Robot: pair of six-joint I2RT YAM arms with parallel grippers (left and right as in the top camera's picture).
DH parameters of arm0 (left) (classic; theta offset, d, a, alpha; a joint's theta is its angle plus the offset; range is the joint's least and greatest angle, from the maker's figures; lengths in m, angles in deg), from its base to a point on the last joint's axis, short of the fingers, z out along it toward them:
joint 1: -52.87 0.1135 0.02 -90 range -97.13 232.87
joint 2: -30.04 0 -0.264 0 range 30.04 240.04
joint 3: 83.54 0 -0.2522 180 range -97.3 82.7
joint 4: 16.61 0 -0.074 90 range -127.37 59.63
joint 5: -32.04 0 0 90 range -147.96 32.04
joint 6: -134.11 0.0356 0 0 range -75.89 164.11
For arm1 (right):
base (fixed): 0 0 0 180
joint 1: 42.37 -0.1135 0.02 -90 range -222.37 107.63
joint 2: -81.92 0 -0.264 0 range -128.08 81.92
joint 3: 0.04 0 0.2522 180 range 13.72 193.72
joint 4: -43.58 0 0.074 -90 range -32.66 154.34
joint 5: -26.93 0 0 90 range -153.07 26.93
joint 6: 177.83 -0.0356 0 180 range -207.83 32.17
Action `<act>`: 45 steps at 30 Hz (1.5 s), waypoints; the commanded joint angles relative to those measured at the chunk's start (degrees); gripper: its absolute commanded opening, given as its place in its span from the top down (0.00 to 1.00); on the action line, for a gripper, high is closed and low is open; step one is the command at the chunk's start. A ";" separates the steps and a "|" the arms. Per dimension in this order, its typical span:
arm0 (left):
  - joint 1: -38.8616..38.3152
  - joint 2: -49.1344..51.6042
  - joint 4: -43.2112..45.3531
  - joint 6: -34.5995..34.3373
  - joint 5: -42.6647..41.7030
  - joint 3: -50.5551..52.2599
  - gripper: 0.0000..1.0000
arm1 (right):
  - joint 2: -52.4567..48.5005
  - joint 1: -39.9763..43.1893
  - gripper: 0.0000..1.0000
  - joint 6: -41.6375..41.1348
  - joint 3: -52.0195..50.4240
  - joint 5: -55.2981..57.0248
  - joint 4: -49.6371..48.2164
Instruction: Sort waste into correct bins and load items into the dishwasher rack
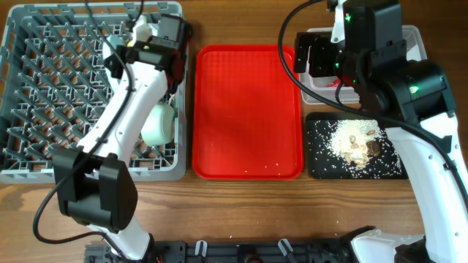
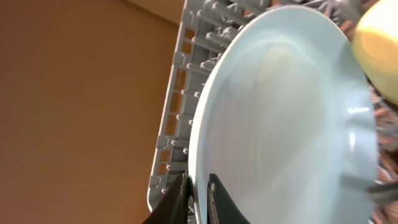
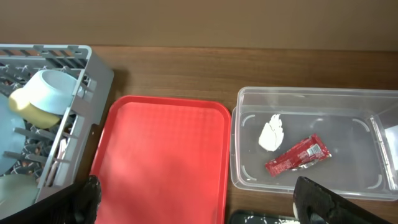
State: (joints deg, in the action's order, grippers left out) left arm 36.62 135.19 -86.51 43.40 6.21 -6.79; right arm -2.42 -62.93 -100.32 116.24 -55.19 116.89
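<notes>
My left gripper is shut on the rim of the light blue plate and holds it on edge over the far right corner of the grey dishwasher rack. The yellow cup lies right beside the plate. From overhead, the left gripper is above the rack, and the mint-green bowl lies in the rack under the arm. My right gripper is open and empty, above the clear tub, which holds the white napkin and red wrapper. Rice scraps lie in the black tray. I cannot make out the spoon and fork.
The red serving tray lies between the rack and the bins, with nothing on it. The right arm covers most of the clear tub from overhead. Bare wooden table runs along the front.
</notes>
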 commanded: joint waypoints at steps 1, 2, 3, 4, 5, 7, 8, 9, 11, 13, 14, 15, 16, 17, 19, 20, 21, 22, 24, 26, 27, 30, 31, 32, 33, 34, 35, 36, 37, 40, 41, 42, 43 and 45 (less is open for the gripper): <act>-2.82 0.55 -0.44 0.26 -8.02 0.59 0.75 | -0.63 0.17 0.00 0.48 0.09 -0.28 -0.13; -3.34 0.55 -0.52 0.26 -10.32 0.59 0.72 | -0.63 0.17 0.00 0.48 0.09 -0.28 -0.15; -3.85 0.55 -0.50 0.26 -13.22 0.59 0.65 | -0.63 0.17 0.00 0.48 0.09 -0.28 -0.13; -4.15 0.55 -0.48 0.26 -15.28 0.59 0.54 | -0.63 0.17 0.00 0.48 0.09 -0.28 -0.15; -4.22 0.52 -0.39 0.24 -16.76 0.57 0.34 | -0.63 0.17 0.00 0.48 0.09 -0.28 -0.15; -4.17 0.42 -0.31 -1.46 -17.22 0.57 0.04 | -0.66 0.17 0.00 0.46 0.09 -0.31 -0.15; -4.09 0.26 -0.26 -1.73 -17.22 0.57 0.00 | -0.63 0.17 0.00 0.46 0.09 -0.28 -0.13; -3.76 -0.39 0.24 -2.93 -17.22 0.55 0.00 | -0.63 0.17 0.00 0.48 0.09 -0.31 -0.13; -3.28 -1.68 1.57 -5.92 -17.27 0.55 0.00 | -0.63 0.17 0.00 0.46 0.09 -0.28 -0.13; -2.38 -4.13 4.37 -9.64 -20.46 0.55 0.00 | -0.63 0.17 0.00 0.48 0.09 -0.28 -0.13; -1.70 -5.73 6.12 -11.28 -24.37 0.55 0.00 | -0.63 0.17 0.00 0.48 0.09 -0.28 -0.13; -0.92 -7.30 7.48 -12.96 -28.33 0.55 0.00 | -0.63 0.17 0.00 0.48 0.09 -0.28 -0.13; -0.04 -8.83 8.87 -14.58 -33.11 0.55 0.00 | -0.63 0.17 0.00 0.48 0.09 -0.28 -0.13; 1.53 -10.88 10.54 -17.18 -39.58 0.55 0.00 | -0.63 0.17 0.00 0.48 0.09 -0.28 -0.13; 5.81 -14.34 13.49 -22.56 -53.07 0.55 0.00 | -0.63 0.17 0.00 0.46 0.09 -0.28 -0.13; 8.02 -15.45 14.49 -24.65 -58.77 0.55 0.00 | -0.63 0.17 0.00 0.48 0.09 -0.28 -0.15; 9.70 -16.06 15.23 -25.75 -62.40 0.55 0.00 | -0.63 0.17 0.00 0.50 0.09 -0.28 -0.15; 11.21 -16.37 15.80 -25.92 -65.33 0.55 0.00 | -0.63 0.17 0.00 0.46 0.09 -0.28 -0.13; 13.68 -16.48 15.54 -25.90 -67.73 0.55 0.00 | -0.63 0.17 0.00 0.48 0.09 -0.28 -0.13; 15.21 -16.31 14.51 -25.88 -67.69 0.57 0.00 | -0.63 0.17 0.00 0.48 0.09 -0.31 -0.13; 15.85 -16.31 14.12 -25.88 -67.71 0.57 0.00 | -0.63 0.17 0.00 0.46 0.09 -0.28 -0.13; 16.15 -16.31 14.12 -25.88 -67.58 0.57 0.00 | -0.63 0.17 0.00 0.48 0.09 -0.28 -0.13; 16.15 -16.31 14.10 -25.88 -67.58 0.57 0.00 | -0.63 0.17 0.00 0.48 0.09 -0.31 -0.13; 16.15 -16.31 14.10 -25.88 -67.58 0.57 0.00 | -0.63 0.17 0.00 0.48 0.09 -0.28 -0.15; 16.15 -16.31 14.10 -25.88 -67.58 0.57 0.00 | -0.63 0.17 0.00 0.46 0.09 -0.28 -0.13; 16.15 -16.31 14.12 -25.88 -67.58 0.57 0.00 | -0.63 0.17 0.00 0.48 0.09 -0.28 -0.13; 16.15 -16.31 14.10 -25.90 -67.58 0.57 0.00 | -0.63 0.17 0.00 0.48 0.09 -0.28 -0.13; 16.15 -16.31 14.10 -25.88 -67.58 0.57 0.00 | -0.63 0.17 0.00 0.46 0.09 -0.28 -0.13; 16.15 -16.31 14.12 -25.90 -67.58 0.57 0.00 | -0.63 0.17 0.00 0.48 0.09 -0.28 -0.13; 16.15 -16.31 14.10 -25.88 -67.58 0.57 0.00 | -0.63 0.17 0.00 0.48 0.09 -0.28 -0.15; 16.15 -16.31 14.10 -25.88 -67.58 0.55 0.00 | -0.63 0.17 0.00 0.46 0.09 -0.28 -0.13; 16.15 -16.31 14.12 -25.88 -67.58 0.57 0.00 | -0.63 0.17 0.00 0.46 0.09 -0.28 -0.13; 16.15 -16.31 14.10 -25.88 -67.58 0.57 0.00 | -0.66 0.17 0.00 0.48 0.09 -0.31 -0.13; 16.15 -16.31 14.10 -25.88 -67.58 0.57 0.00 | -1.22 0.17 0.00 0.46 0.09 -0.28 -0.13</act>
State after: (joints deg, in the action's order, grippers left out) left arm 52.42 118.57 -72.37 18.05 -60.87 -6.16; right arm -2.42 -62.93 -100.32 116.24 -55.19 116.89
